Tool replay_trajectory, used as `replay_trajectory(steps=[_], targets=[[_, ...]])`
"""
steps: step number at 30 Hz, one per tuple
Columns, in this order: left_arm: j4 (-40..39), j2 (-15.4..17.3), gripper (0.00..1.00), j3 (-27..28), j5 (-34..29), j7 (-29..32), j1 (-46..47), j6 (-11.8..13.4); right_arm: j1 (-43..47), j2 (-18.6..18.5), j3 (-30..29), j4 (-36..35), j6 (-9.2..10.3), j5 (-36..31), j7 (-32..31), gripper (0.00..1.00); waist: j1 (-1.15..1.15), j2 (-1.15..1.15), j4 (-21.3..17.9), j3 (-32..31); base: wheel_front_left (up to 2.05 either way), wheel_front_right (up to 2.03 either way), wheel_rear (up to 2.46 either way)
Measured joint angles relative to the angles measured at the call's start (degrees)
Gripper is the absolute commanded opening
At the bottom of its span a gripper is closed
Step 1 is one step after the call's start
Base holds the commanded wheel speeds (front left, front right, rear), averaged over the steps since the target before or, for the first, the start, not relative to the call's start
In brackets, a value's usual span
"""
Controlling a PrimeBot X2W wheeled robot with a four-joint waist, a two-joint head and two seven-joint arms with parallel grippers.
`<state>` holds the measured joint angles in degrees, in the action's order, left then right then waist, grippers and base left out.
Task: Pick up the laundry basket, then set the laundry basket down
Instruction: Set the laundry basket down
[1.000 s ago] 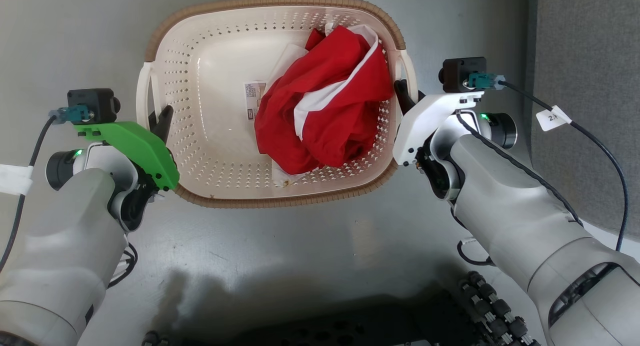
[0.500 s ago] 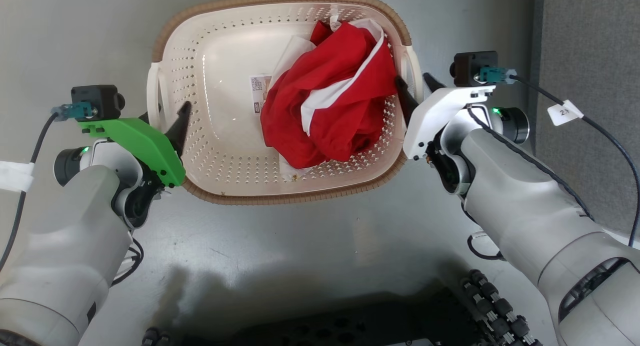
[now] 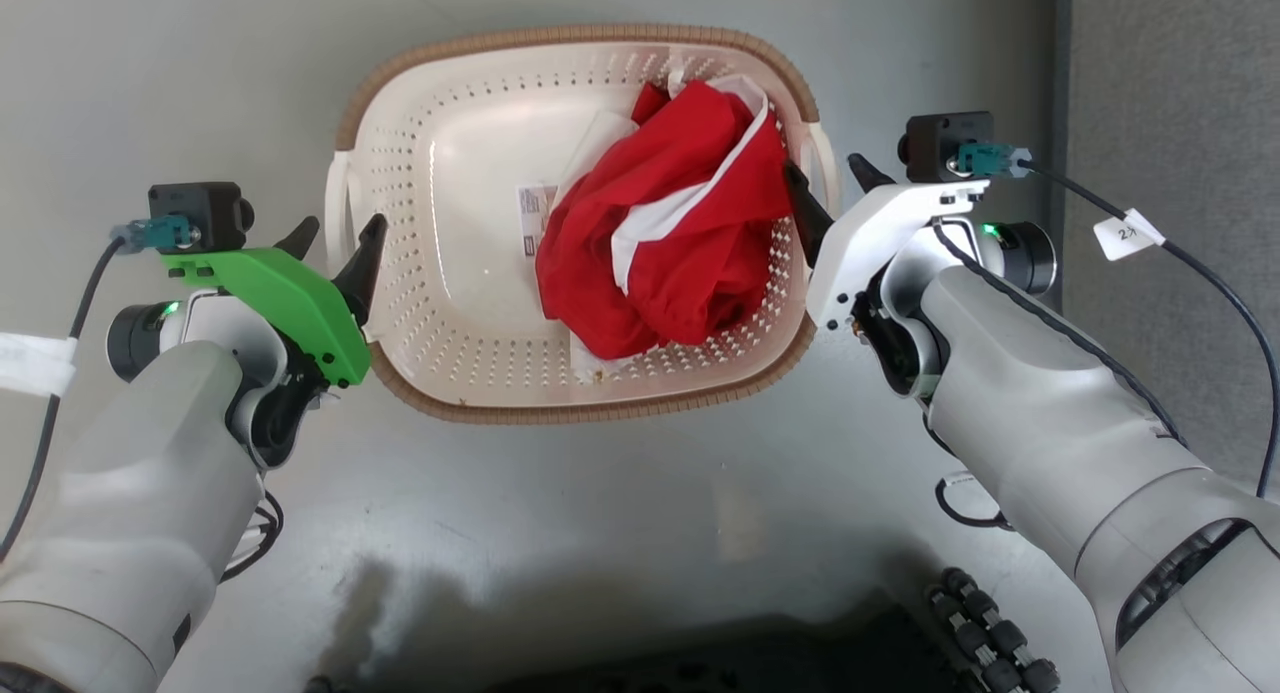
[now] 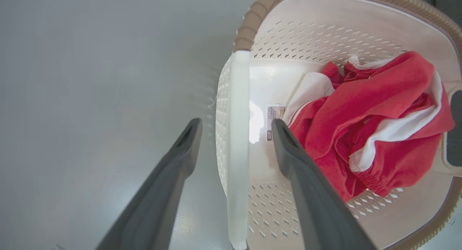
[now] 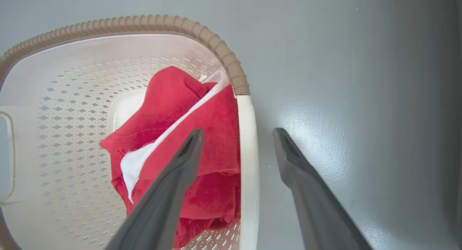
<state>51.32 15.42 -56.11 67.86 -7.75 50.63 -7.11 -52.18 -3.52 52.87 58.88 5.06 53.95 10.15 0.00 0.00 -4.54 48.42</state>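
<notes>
Now, head view: the laundry basket (image 3: 560, 411) sits upper centre of frame on the grey floor (image 3: 600, 533). We see the left gripper (image 3: 338, 235) and right gripper (image 3: 824, 170) flanking it, one per side, presumably to share the load evenly. Left wrist view: jaws parted, straddling the left handle (image 4: 238, 152), grasping nothing. Right wrist view: jaws likewise parted, astride the right handle (image 5: 247, 152). We count one basket, two handles, one red garment (image 3: 680, 243), one label (image 3: 537, 218).
</notes>
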Motion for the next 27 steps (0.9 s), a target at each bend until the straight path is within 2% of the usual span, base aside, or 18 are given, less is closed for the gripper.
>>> replay_trajectory(steps=[9, 14, 22, 27], targets=[[-1.7, 0.6, 1.0, -1.6, -2.4, -5.4, -0.2, 0.0, 1.6, 0.0, 0.4, 0.7, -0.1, 0.0, 2.5, 1.0, 0.0, 0.0, 0.3, -5.4, 0.0, 0.0, 0.0], [-2.4, 0.7, 1.0, -1.6, -3.6, -6.2, -0.3, 0.0, 2.4, 0.0, -0.4, 0.6, -0.1, 0.0, 3.5, 1.0, 0.0, 0.0, 0.6, -7.8, 0.0, 0.0, 0.0], [-4.1, 2.7, 1.0, -0.8, -7.2, -6.8, -1.9, 0.0, 3.9, 0.0, -1.1, -1.5, 0.02, -0.7, 4.2, 1.0, -0.01, 0.0, 0.9, -12.7, 0.0, 0.0, 0.0], [-9.9, 3.6, 1.0, 6.1, -10.1, -6.7, -1.9, 0.2, 4.8, -0.3, -4.0, -4.6, 0.6, -2.3, 4.2, 1.0, -0.01, 0.0, 1.1, -15.7, 0.0, 0.0, 0.0]])
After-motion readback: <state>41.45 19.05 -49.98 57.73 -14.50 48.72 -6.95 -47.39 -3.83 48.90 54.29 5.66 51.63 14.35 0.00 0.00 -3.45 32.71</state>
